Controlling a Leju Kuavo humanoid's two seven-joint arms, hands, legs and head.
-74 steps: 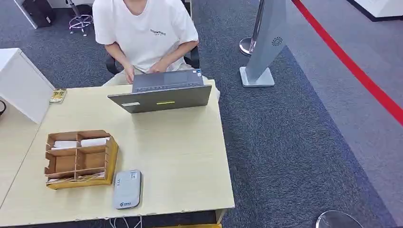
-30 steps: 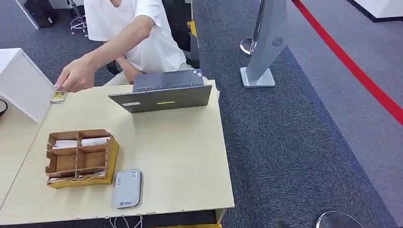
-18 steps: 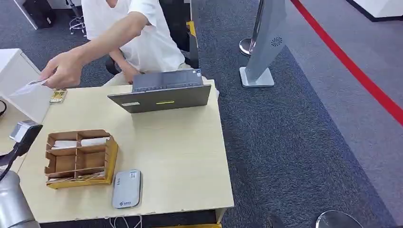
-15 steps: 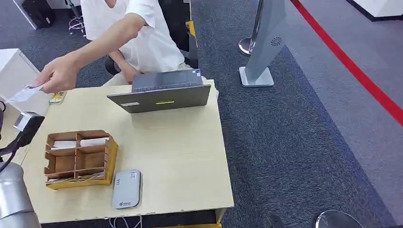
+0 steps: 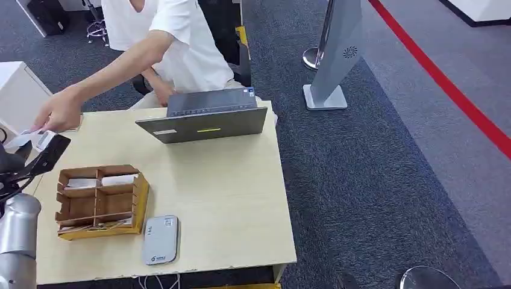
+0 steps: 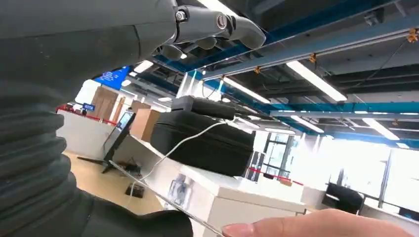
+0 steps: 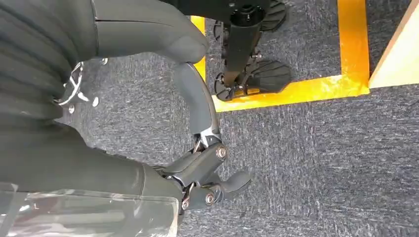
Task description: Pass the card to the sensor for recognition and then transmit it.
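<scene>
A person's hand (image 5: 57,114) reaches over the table's far left corner and holds out a thin pale card (image 5: 29,137). My left hand (image 5: 11,162) is raised just beneath that card, at the table's left edge. In the left wrist view the card (image 6: 163,200) appears edge-on as a thin line, with the person's fingertip (image 6: 316,227) on it. My left hand's fingers (image 6: 212,22) are spread well apart from the card. The grey card sensor (image 5: 161,239) lies flat near the table's front edge. My right hand (image 7: 205,173) hangs over the carpet, holding nothing.
A wooden divided box (image 5: 99,201) sits beside the sensor, between it and my left arm. An open laptop (image 5: 205,117) stands at the table's far edge before the seated person. A white cabinet (image 5: 18,96) is at the far left. A grey kiosk stand (image 5: 337,54) is on the carpet.
My left arm has risen into view at the lower left. The person stopped typing, picked up a card and lowered it leftward to my left hand.
</scene>
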